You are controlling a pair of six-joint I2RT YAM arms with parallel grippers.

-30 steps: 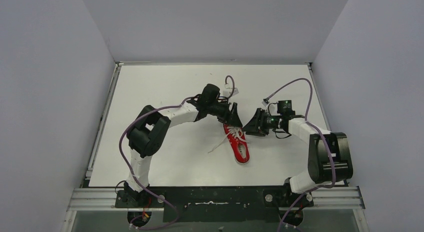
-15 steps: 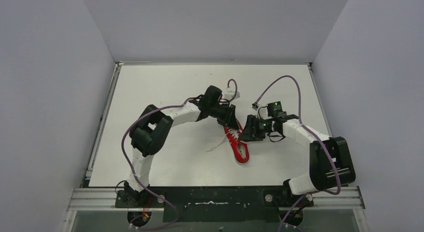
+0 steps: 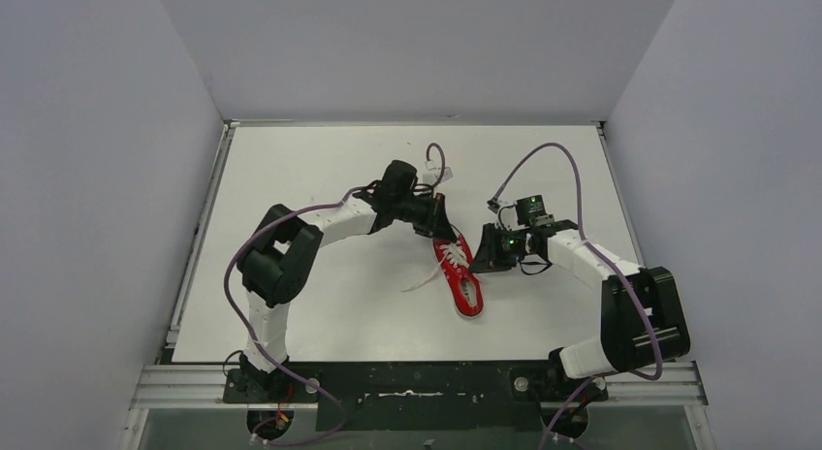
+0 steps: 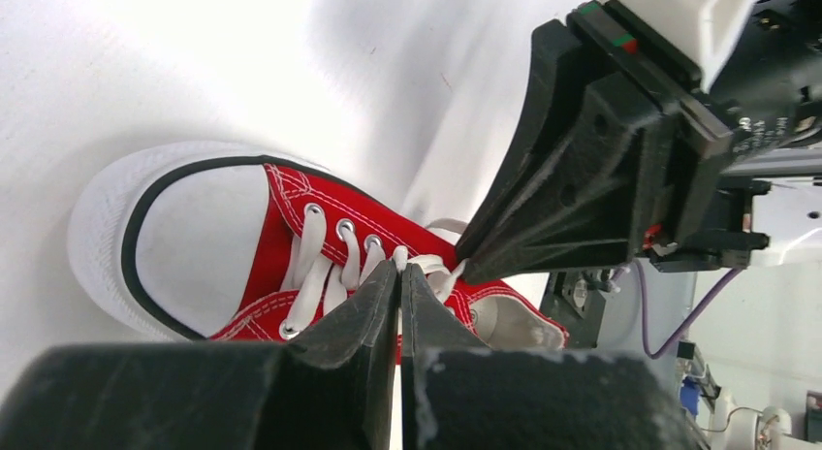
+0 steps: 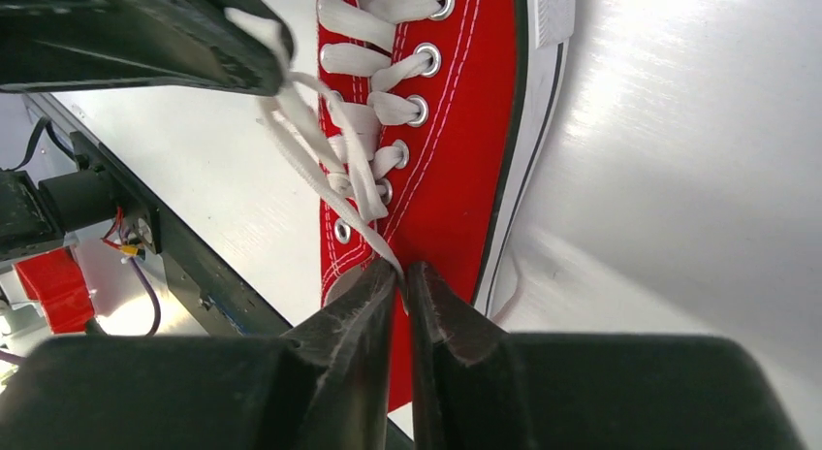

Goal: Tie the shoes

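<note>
**Two Arms Pinch a Sneaker's Laces**

A white desk (image 3: pixel 291 178) carried a red sneaker (image 3: pixel 465 285) right of centre, sole down, between both arms. The left fingers (image 4: pixel 373 305) were closed on its white laces (image 5: pixel 354 169) above the eyelets. The right fingers (image 5: pixel 359 314), nearly together, pinched a strand near the shoe's opening.

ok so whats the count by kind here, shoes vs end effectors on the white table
red canvas low-top sneaker with white laces: 1
black two-finger end effectors: 2, the left end effector and the right end effector, each shut on a white lace
total: 3
</note>
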